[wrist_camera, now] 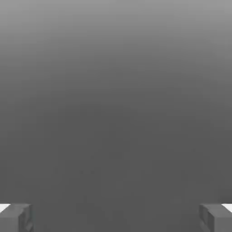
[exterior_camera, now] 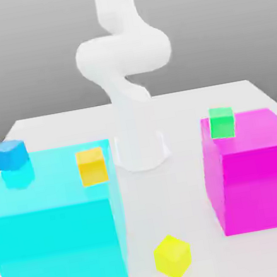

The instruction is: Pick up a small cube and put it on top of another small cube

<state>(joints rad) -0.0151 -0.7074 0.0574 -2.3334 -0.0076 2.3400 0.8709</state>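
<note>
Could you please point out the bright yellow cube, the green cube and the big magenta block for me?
Bright yellow cube point(exterior_camera: 173, 257): exterior view, middle of its visible faces.
Green cube point(exterior_camera: 222, 124): exterior view, its near face.
Magenta block point(exterior_camera: 258, 187): exterior view, its near face.

We looked over every face for markings and found no lettering, label, brand, number or sign that could be read: none on the cyan block, none on the magenta block beyond it toward the exterior view's right, none on the small yellow cube between them.
</note>
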